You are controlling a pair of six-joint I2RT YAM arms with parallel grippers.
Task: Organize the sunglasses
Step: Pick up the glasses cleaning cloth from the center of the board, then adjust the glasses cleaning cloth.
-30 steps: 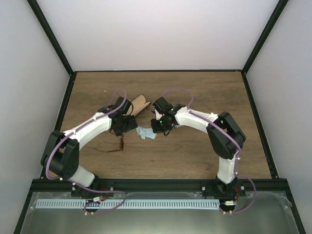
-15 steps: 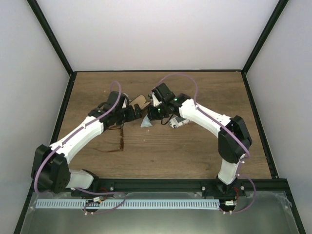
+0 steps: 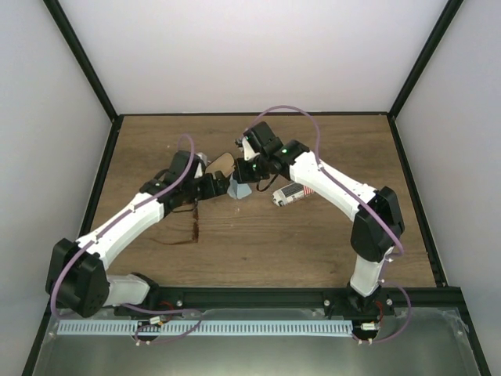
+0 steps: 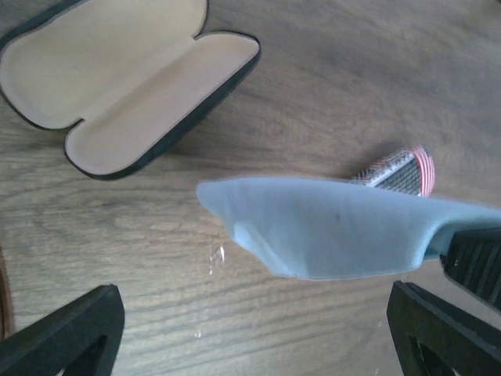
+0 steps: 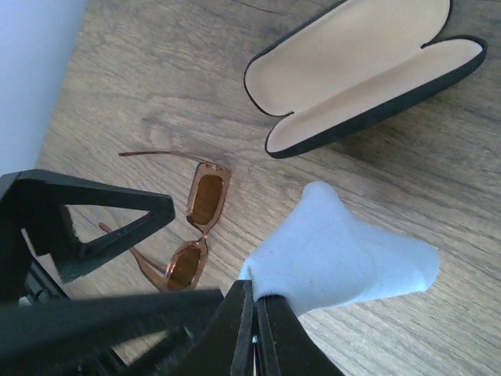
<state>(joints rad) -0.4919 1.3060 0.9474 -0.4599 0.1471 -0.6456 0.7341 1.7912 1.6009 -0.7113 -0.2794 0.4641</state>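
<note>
While the hard case (image 5: 364, 70) lies open at upper right of the R wrist view, showing only tan lining, the sunglasses (image 5: 196, 227) sit outside it on the table (image 5: 438, 204), lower left of ctr, temples unfolded. A striped case (image 3: 291, 194) rests right of ctr in the top view. Both arms reach inward to mid-frame. R tool (image 5: 254, 301) is pinched on a light blue cloth (image 5: 337, 258); L tool (image 4: 254, 333) has its fingers apart, holding nothing.
</note>
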